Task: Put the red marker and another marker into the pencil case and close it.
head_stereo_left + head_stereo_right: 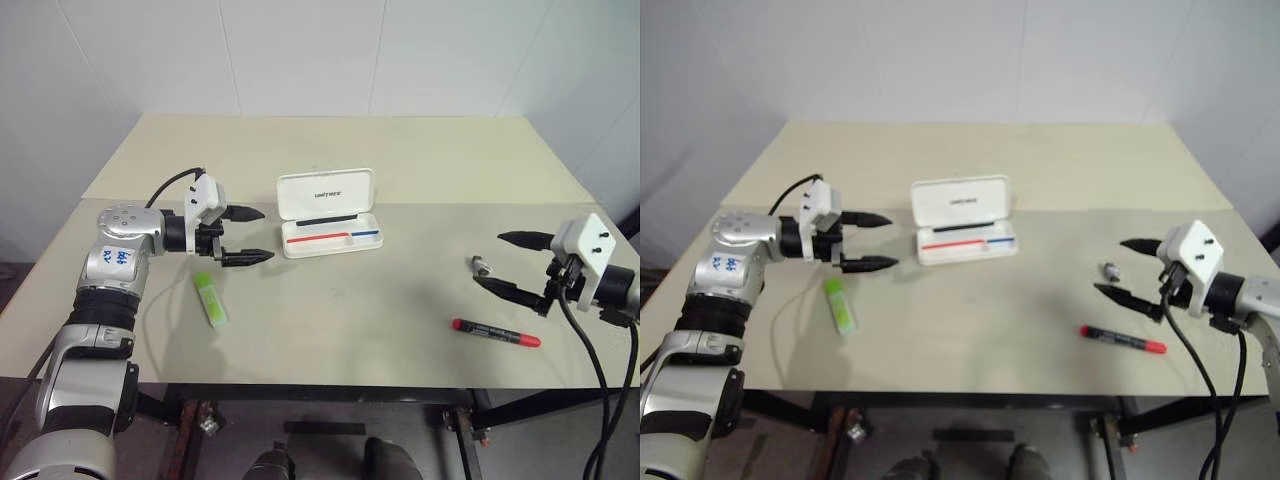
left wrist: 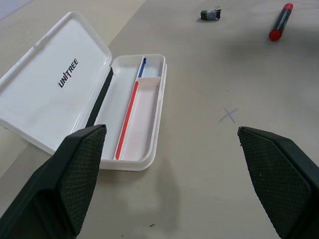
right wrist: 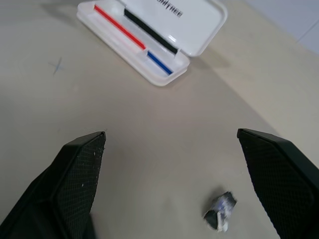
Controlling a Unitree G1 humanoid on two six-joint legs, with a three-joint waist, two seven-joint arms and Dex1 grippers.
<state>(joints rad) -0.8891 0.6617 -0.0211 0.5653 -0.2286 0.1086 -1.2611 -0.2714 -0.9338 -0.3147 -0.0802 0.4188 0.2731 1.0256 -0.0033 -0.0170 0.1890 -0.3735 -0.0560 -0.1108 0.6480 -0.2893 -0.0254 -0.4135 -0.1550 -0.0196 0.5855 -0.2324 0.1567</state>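
Right gripper (image 1: 510,263) spread wide and empty, hovering above the worktop (image 1: 400,320) with the red marker (image 1: 495,333) lying flat just below and in front of it, a small grey metal bit (image 1: 481,265) close by; best lowered squarely over the marker's black middle, clear of that bit, then squeezed gently. Left gripper (image 1: 252,235) likewise released and holding nothing, beside the open white pencil case (image 1: 329,211), with the green highlighter (image 1: 211,298) lying on the worktop just beneath it. Ought to be laid lengthwise in the tray, lid shut only once both markers sit flat.
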